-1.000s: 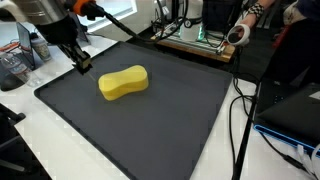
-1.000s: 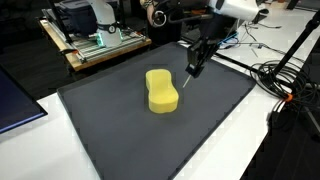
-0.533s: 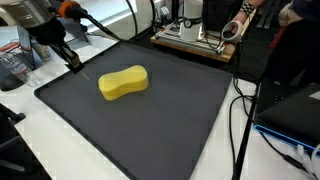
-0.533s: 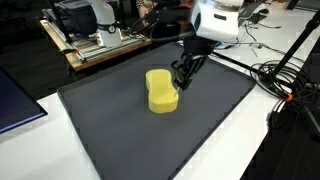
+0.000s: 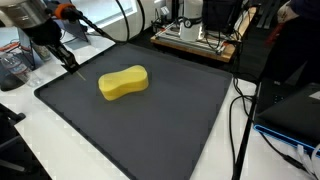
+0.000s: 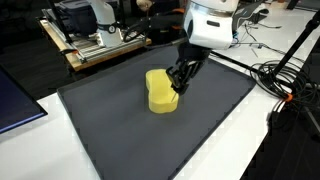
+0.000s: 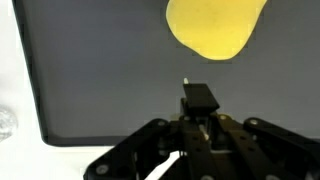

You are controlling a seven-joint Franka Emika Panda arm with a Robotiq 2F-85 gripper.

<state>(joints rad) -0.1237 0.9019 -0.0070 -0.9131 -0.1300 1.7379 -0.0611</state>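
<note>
A yellow peanut-shaped sponge (image 5: 123, 82) (image 6: 160, 90) lies on a dark grey mat (image 5: 150, 135) (image 6: 150, 145). My gripper (image 5: 70, 62) (image 6: 178, 85) hangs low over the mat, just beside one end of the sponge and near the mat's edge. In the wrist view the fingers (image 7: 197, 97) are nearly closed, with the sponge (image 7: 215, 25) beyond them at the top and bare mat (image 7: 100, 80) around. A thin pale stick shows at the fingertips, held between the fingers.
A wooden board with electronics (image 5: 195, 40) (image 6: 100, 45) stands behind the mat. Black cables (image 5: 240, 110) (image 6: 285, 75) run along one side on the white table. Clear containers (image 5: 15, 65) stand near the arm. A dark laptop (image 6: 15, 105) lies at the table edge.
The gripper has moved across the mat toward its edge near the sponge's end and dropped slightly. The sponge has not moved. The fingers stay closed on the thin stick.
</note>
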